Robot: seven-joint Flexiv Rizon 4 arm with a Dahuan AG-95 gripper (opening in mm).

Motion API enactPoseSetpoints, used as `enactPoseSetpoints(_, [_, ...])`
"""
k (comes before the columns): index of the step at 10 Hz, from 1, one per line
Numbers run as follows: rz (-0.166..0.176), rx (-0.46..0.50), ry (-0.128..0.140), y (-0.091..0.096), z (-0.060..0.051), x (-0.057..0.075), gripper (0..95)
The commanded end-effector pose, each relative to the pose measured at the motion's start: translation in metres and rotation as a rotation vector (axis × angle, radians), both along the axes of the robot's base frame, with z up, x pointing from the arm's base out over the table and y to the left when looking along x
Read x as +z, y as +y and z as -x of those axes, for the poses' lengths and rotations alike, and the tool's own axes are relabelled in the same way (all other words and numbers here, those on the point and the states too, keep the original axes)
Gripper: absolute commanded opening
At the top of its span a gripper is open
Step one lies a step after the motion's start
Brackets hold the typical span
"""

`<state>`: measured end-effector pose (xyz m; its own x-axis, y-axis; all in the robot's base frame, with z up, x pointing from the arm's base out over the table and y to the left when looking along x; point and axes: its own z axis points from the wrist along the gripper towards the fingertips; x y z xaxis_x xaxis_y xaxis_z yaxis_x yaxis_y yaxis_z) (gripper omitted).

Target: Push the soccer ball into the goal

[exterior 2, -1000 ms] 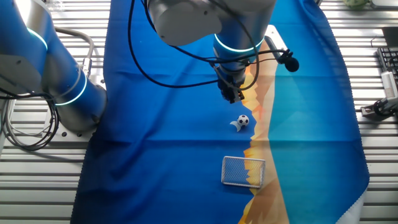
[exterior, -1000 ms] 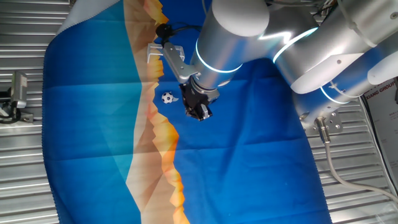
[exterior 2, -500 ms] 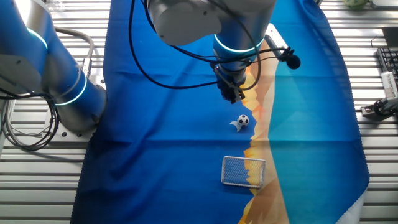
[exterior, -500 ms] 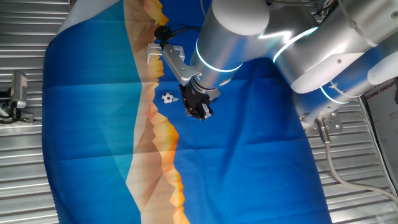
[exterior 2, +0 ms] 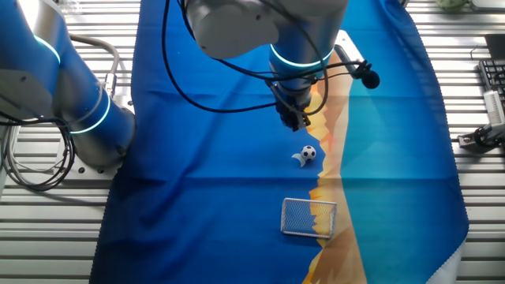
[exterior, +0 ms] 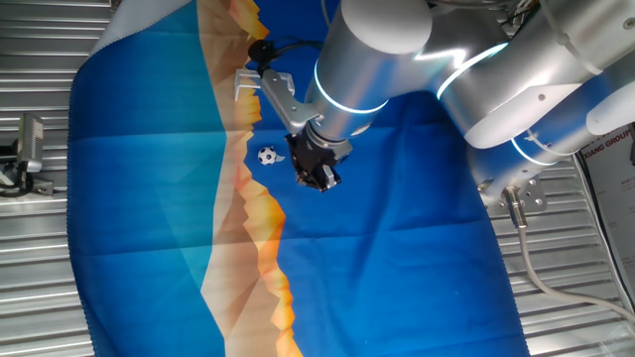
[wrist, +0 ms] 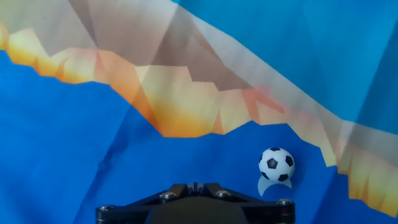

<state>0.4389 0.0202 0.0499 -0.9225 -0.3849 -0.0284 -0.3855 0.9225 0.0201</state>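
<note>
The soccer ball (exterior: 267, 155) is a tiny white sphere with black patches on the blue cloth, next to a printed white crescent. It also shows in the other fixed view (exterior 2: 308, 153) and in the hand view (wrist: 276, 164). My gripper (exterior: 318, 178) hangs just right of the ball, fingers together, holding nothing. In the other fixed view my gripper (exterior 2: 293, 121) sits above and left of the ball. The goal (exterior 2: 309, 217), a pale mesh frame, lies below the ball. In one fixed view the arm partly hides the goal.
The blue cloth with an orange mountain print (exterior 2: 331, 134) covers a slatted metal table. A black cable and plug (exterior 2: 368, 77) hang by the wrist. The arm's base (exterior 2: 71, 102) stands at the right. A metal fixture (exterior: 28, 149) sits off the cloth.
</note>
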Motion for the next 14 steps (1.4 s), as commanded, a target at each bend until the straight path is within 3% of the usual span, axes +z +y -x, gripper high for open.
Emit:
enactPoseSetpoints(1, [-0.054, -0.312, 0.017, 0.000, 0.000, 0.000, 0.0])
enactPoseSetpoints(4, [-0.075, -0.412, 0.021, 0.000, 0.000, 0.000, 0.0])
enactPoseSetpoints(9, [-0.073, -0.424, 0.014, -0.004, -0.006, -0.007, 0.0])
enactPoseSetpoints(14, [-0.069, -0.408, 0.016, -0.008, -0.031, -0.007, 0.0])
